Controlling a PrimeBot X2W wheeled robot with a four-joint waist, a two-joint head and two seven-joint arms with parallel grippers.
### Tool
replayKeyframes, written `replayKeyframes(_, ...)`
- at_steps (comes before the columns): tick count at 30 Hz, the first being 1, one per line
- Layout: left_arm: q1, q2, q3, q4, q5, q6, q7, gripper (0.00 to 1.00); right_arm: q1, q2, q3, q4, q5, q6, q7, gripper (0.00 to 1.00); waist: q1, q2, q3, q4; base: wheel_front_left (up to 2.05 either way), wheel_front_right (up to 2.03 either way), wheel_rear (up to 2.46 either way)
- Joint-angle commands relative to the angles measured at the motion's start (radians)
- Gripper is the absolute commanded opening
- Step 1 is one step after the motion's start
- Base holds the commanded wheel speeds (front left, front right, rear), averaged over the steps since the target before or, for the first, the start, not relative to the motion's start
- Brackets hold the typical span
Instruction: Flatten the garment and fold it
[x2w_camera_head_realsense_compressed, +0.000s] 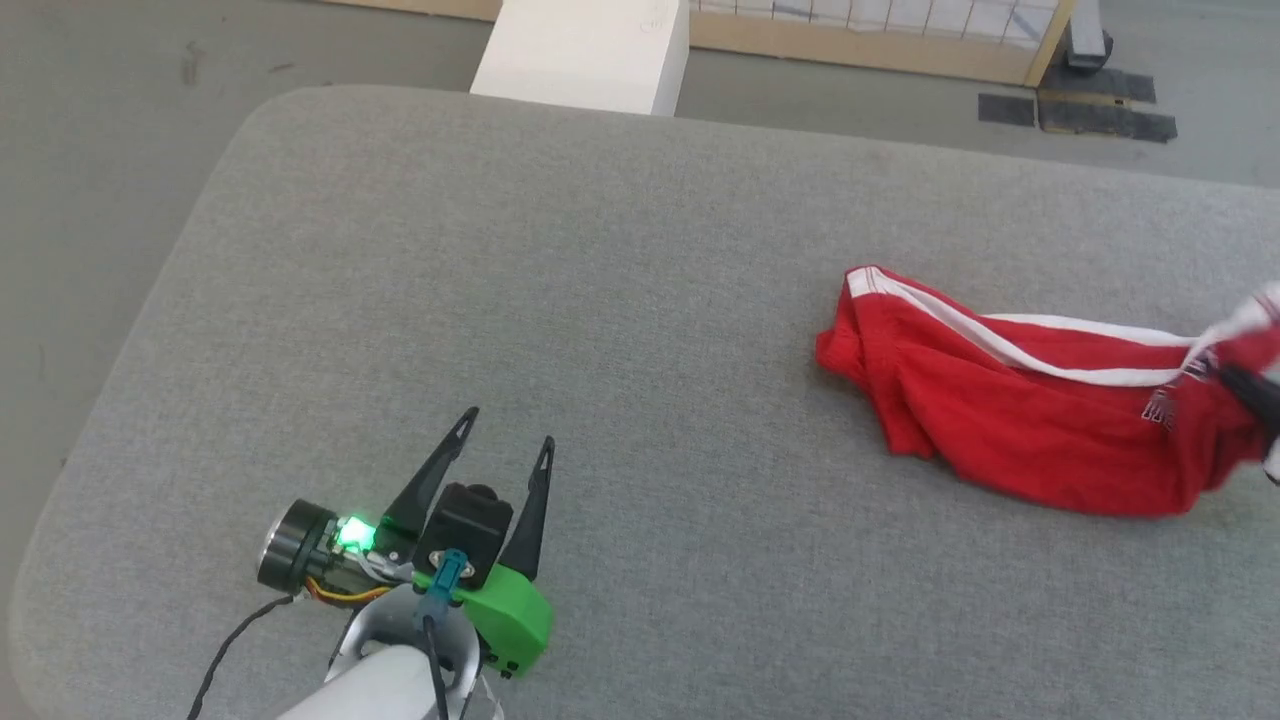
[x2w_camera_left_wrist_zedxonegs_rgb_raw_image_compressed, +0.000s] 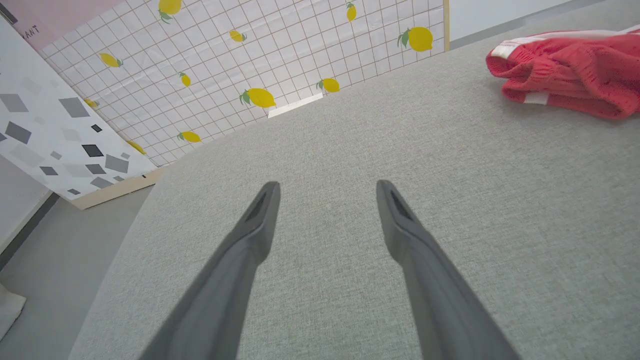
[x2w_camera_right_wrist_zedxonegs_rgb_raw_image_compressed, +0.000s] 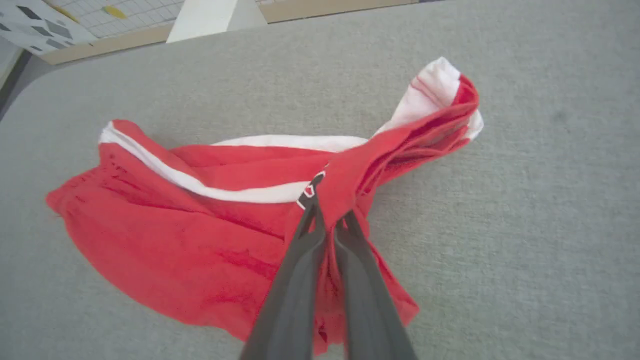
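Note:
The garment (x2w_camera_head_realsense_compressed: 1040, 410), red shorts with white side stripes, lies bunched at the right of the grey table (x2w_camera_head_realsense_compressed: 620, 330). In the right wrist view my right gripper (x2w_camera_right_wrist_zedxonegs_rgb_raw_image_compressed: 327, 205) is shut on a fold of the garment (x2w_camera_right_wrist_zedxonegs_rgb_raw_image_compressed: 200, 220), lifting that part into a ridge. Its dark fingers (x2w_camera_head_realsense_compressed: 1250, 390) show at the head view's right edge, against the cloth. My left gripper (x2w_camera_head_realsense_compressed: 505, 425) is open over bare table at the lower left, far from the shorts. The left wrist view shows its fingers (x2w_camera_left_wrist_zedxonegs_rgb_raw_image_compressed: 260, 220) spread, with the garment (x2w_camera_left_wrist_zedxonegs_rgb_raw_image_compressed: 575, 70) at the upper right.
A white block (x2w_camera_head_realsense_compressed: 590, 50) stands beyond the table's far edge. A tiled panel with lemon prints (x2w_camera_left_wrist_zedxonegs_rgb_raw_image_compressed: 280, 60) and a speckled board (x2w_camera_left_wrist_zedxonegs_rgb_raw_image_compressed: 55, 140) stand past the table's rounded corner. Grey floor (x2w_camera_head_realsense_compressed: 90, 150) lies to the left.

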Motion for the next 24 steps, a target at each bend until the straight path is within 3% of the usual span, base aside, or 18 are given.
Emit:
replayKeyframes(1,0.014,0.003,0.0,0.001,-0.012,-0.002,0.005,1.0,-0.011,0.016,-0.015,-0.038,-0.016,0.004,0.014,0.0,0.0,0.0,-0.008,0.011,0.0,0.0,0.0)
replayKeyframes(8,0.02,-0.001,-0.002,0.003,-0.018,0.006,0.006,1.0,-0.006,0.115,-0.078,-0.208,-0.088,0.004,0.134,0.0,0.0,0.0,-0.012,0.051,0.0,0.0,0.0)
replayKeyframes(18,0.018,-0.012,-0.004,0.015,-0.021,0.011,-0.006,1.0,0.004,0.324,-0.122,-0.345,-0.255,0.004,0.295,0.0,0.0,0.0,0.009,0.113,0.0,0.0,0.0)
replayKeyframes(24,0.014,-0.018,-0.004,0.02,-0.022,0.015,-0.011,1.0,0.037,0.363,-0.091,-0.366,-0.358,0.004,0.355,0.0,0.0,0.0,0.027,0.139,0.0,0.0,0.0)
